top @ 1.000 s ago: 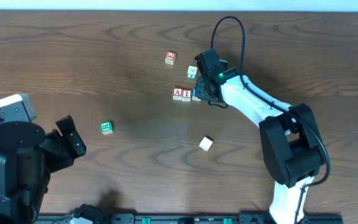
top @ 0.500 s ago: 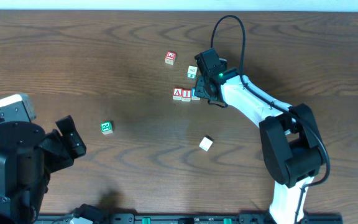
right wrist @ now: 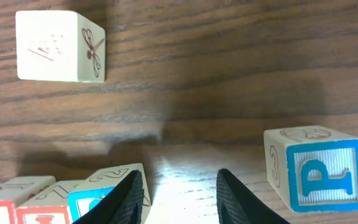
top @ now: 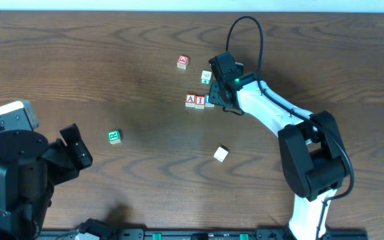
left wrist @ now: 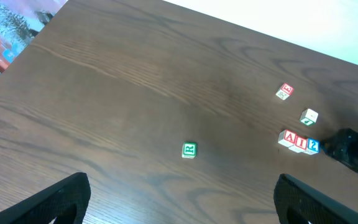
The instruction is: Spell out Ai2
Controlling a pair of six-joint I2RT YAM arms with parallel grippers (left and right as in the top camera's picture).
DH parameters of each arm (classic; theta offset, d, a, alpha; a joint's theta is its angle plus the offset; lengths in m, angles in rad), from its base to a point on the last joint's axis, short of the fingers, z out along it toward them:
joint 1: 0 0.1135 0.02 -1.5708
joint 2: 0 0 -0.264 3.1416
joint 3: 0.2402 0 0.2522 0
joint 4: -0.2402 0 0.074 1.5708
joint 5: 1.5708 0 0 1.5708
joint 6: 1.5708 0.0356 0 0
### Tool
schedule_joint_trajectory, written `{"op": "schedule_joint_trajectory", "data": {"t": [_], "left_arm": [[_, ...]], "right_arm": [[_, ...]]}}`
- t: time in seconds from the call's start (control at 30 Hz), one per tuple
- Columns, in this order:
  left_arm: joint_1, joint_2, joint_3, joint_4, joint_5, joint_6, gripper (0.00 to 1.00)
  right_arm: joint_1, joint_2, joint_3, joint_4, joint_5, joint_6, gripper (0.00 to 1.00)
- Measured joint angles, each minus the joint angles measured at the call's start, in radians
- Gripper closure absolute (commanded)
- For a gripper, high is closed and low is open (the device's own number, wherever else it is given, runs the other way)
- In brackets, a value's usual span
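The A cube (top: 189, 101), the I cube (top: 199, 101) and the blue 2 cube (top: 209, 101) sit side by side in a row on the table. They read A (left wrist: 289, 138), I (left wrist: 301, 142), 2 (left wrist: 313, 145) in the left wrist view. My right gripper (top: 215, 99) is down at the row's right end. In the right wrist view this gripper (right wrist: 180, 175) is open with only bare wood between its fingers. Its left finger (right wrist: 129, 199) rests against the side of the 2 cube (right wrist: 98, 194). My left gripper (left wrist: 182, 180) is wide open and empty, far to the left.
A blue P cube (right wrist: 319, 171) lies just right of my right fingers. A pale cube with a dragonfly (right wrist: 58, 46) lies beyond them. A red-faced cube (top: 183, 62), a green-faced cube (top: 114, 137) and a plain cube (top: 221, 154) are scattered around.
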Motion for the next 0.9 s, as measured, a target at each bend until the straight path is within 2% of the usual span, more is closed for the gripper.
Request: {"op": "schedule_joint_trajectory", "data": {"t": [0.37, 0.9], "left_arm": [[0.0, 0.0, 0.0, 0.0, 0.0, 0.0, 0.05], [0.0, 0.0, 0.0, 0.0, 0.0, 0.0, 0.05]], "right_arm": [[0.0, 0.0, 0.0, 0.071, 0.008, 0.0, 0.6], [0.008, 0.0, 0.0, 0.067, 0.0, 0.003, 0.62]]}}
